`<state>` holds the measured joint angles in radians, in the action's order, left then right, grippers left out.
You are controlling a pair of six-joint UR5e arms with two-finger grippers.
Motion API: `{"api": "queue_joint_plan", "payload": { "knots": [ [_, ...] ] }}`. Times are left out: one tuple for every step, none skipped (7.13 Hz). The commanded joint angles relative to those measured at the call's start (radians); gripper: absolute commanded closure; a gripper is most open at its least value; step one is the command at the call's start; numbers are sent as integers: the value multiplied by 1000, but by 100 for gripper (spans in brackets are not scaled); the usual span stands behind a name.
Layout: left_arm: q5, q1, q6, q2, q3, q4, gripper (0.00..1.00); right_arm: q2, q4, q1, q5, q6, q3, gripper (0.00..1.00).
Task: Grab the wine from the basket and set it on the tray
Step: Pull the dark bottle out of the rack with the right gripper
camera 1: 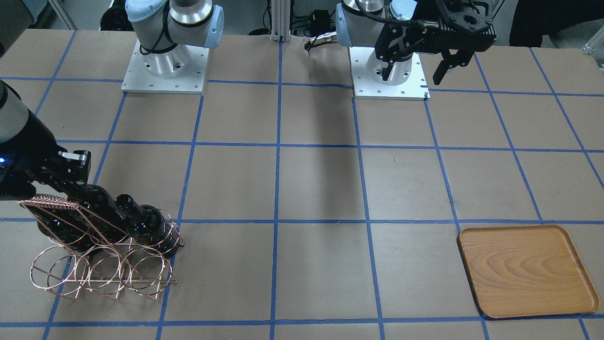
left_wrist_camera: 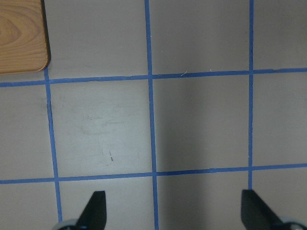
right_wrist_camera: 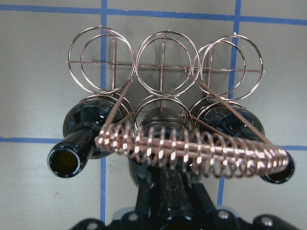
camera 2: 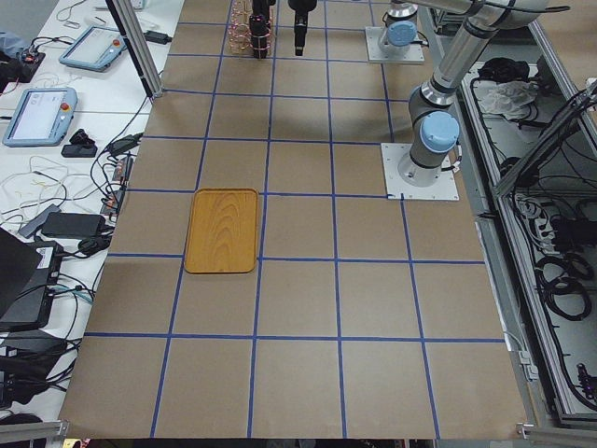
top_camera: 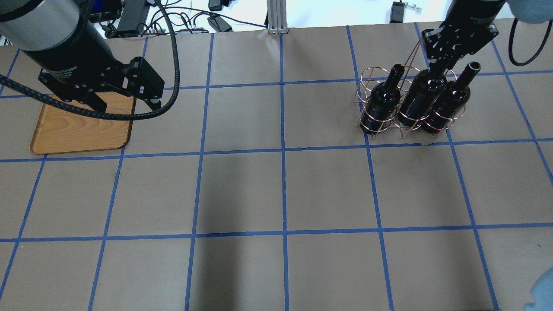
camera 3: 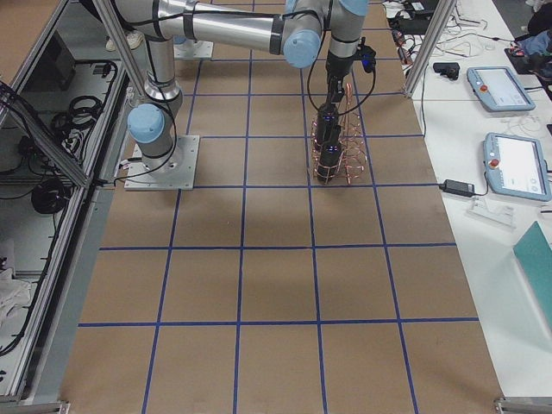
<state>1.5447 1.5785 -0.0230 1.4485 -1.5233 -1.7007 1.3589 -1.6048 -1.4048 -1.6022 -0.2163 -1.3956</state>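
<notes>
Overhead view: basket (top_camera: 367,82) sits at approx 2 o'clock on the table (top_camera: 281,194), w/ three dark bottles standing in a row in its rings, necks tilted toward 1 o'clock. The wine (top_camera: 423,95) is the middle one and is in its ring. R gripper (top_camera: 436,65) comes in from 1 o'clock and is down on that bottle's neck. R wrist view has the neck running between the fingers (right_wrist_camera: 144,196) at 6 o'clock, jaws pinching it, just under the coil-wrapped handle (right_wrist_camera: 192,151). The other two bottles (top_camera: 382,97) flank the wine at 9 and 3 o'clock, close beside it, mouths open. Tray (top_camera: 65,134) lies flat at approx 10 o'clock, well apart from the basket. L gripper (top_camera: 125,103) hangs well away from the tray, off the table. L wrist view has its fingertips (left_wrist_camera: 96,206) at 7 and 5 o'clock, jaws spread wide w/ only taped table between them, tray corner at 11 o'clock.
</notes>
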Motion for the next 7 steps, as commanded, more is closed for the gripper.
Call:
{"api": "queue_joint_plan", "payload": {
  "knots": [
    [0, 0, 0, 0, 0, -1, 0, 70, 92, 0, 1, 0, 9, 100],
    [-2, 0, -2, 0, 0, -1, 0, 92, 139, -2, 1, 0, 27, 100],
    [0, 0, -2, 0, 0, -1, 0, 109, 199, -3, 1, 0, 58, 100],
    [0, 0, 0, 0, 0, -1, 0, 129, 239, -5, 1, 3, 73, 100],
    [0, 0, 0, 0, 0, -1, 0, 153, 268, -9, 1, 5, 79, 100],
    [-2, 0, -2, 0, 0, -1, 0, 175, 292, -17, 17, 8, 79, 100],
    [0, 0, -2, 0, 0, -1, 0, 178, 308, -35, 30, 43, 78, 100]
  ]
}}
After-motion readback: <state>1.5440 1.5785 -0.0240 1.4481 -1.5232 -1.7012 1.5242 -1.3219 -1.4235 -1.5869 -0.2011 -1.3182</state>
